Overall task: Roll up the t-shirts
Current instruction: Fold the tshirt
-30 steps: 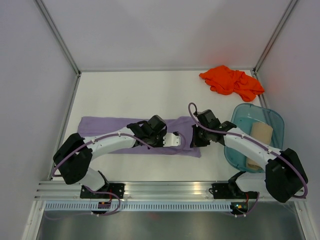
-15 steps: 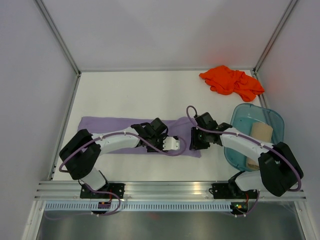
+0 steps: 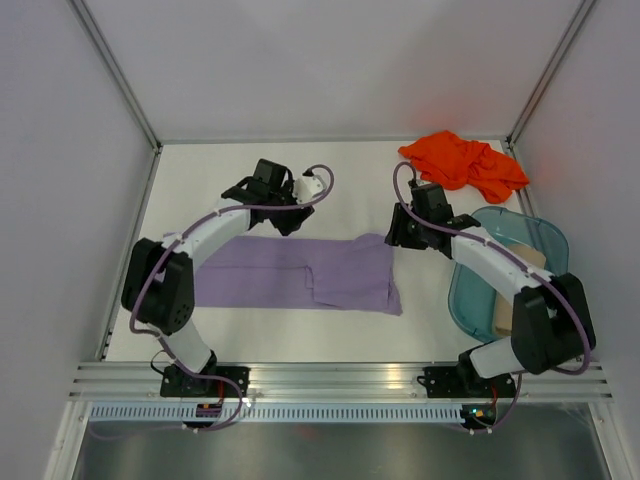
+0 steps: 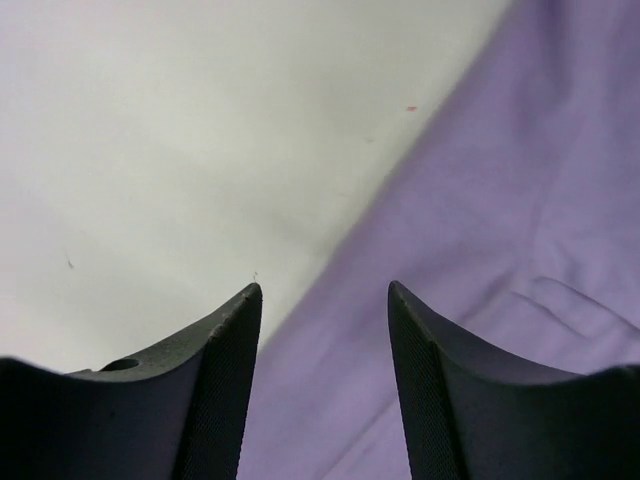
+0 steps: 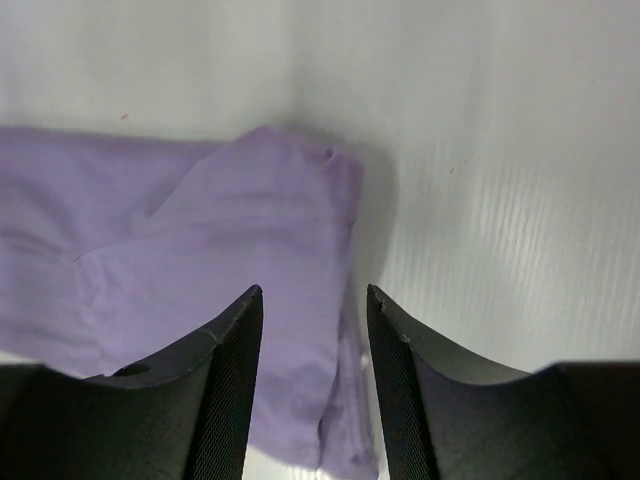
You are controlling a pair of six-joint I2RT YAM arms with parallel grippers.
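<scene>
White table [image 3: 350, 185], grey walls [image 3: 330, 70], lavender t-shirt [image 3: 290, 275]

Both arms now sit at the far edge of the purple shirt [image 3: 340, 275] instead of over its middle. The left gripper [image 4: 324, 290] and right gripper [image 5: 314, 290], shut earlier, stand parted and empty above the cloth.

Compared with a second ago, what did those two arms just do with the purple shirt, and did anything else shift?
The left gripper and right gripper swung from the middle of the purple shirt to its far edge. Shut before, they now stand open and empty, apparently having let the cloth go. The orange shirt and the tub stayed put.
</scene>
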